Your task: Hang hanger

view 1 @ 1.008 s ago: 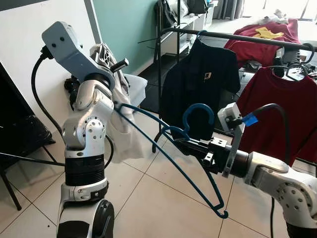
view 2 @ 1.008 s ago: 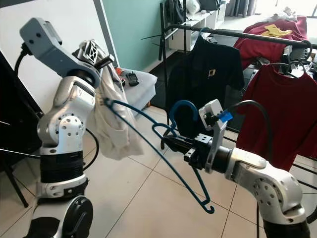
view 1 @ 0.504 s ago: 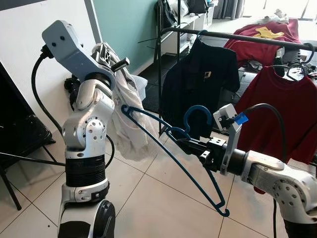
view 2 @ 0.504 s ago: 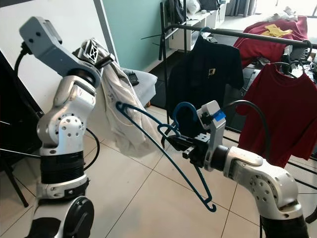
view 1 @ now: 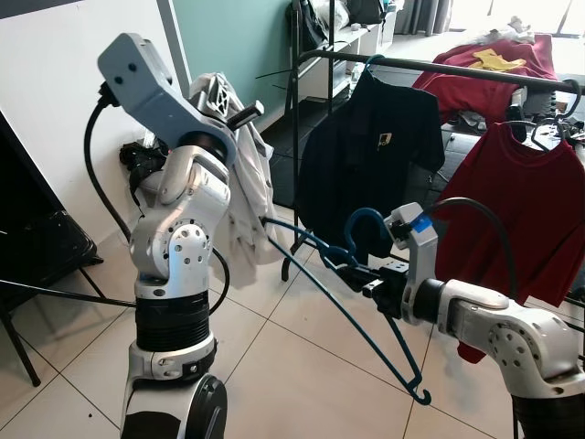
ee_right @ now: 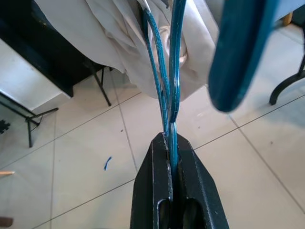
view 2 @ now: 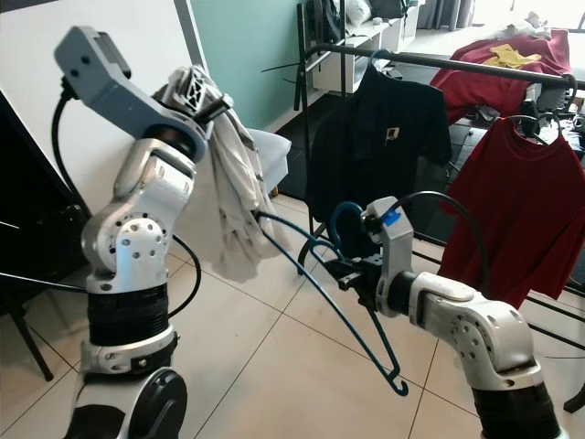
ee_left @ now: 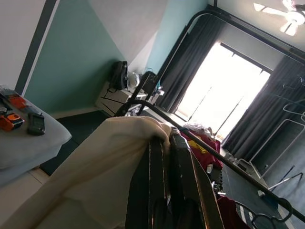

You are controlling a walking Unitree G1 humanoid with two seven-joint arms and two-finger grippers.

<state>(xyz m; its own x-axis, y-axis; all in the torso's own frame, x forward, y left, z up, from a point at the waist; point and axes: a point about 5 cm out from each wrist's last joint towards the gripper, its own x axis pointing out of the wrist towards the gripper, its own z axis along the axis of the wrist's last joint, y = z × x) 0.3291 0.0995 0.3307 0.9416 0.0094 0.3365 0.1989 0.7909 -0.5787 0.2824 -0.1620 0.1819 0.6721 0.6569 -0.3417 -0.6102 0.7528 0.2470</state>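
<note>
My left gripper (view 1: 239,112) is raised high and shut on a cream garment (view 1: 247,197), which hangs down beside the arm. In the left wrist view the cloth (ee_left: 95,181) drapes over the closed fingertips (ee_left: 153,143). My right gripper (view 1: 355,267) is shut on the neck of a blue wire hanger (ee_right: 238,47), held out at mid-height in front of me. The hanger's left end reaches into the hanging garment, and its other end points down to the right. Behind them stands a black clothes rail (view 1: 439,69).
A dark shirt (view 1: 366,146) and a red shirt (view 1: 521,210) hang on the rail. A grey cushion with small devices (ee_left: 28,138) lies by the teal wall. A black folding stand (view 1: 37,265) is at the left. Tiled floor lies below.
My left arm has swung right toward the rail with the garment. The hanger has shifted down and right, and its left end now sits in the cloth.
</note>
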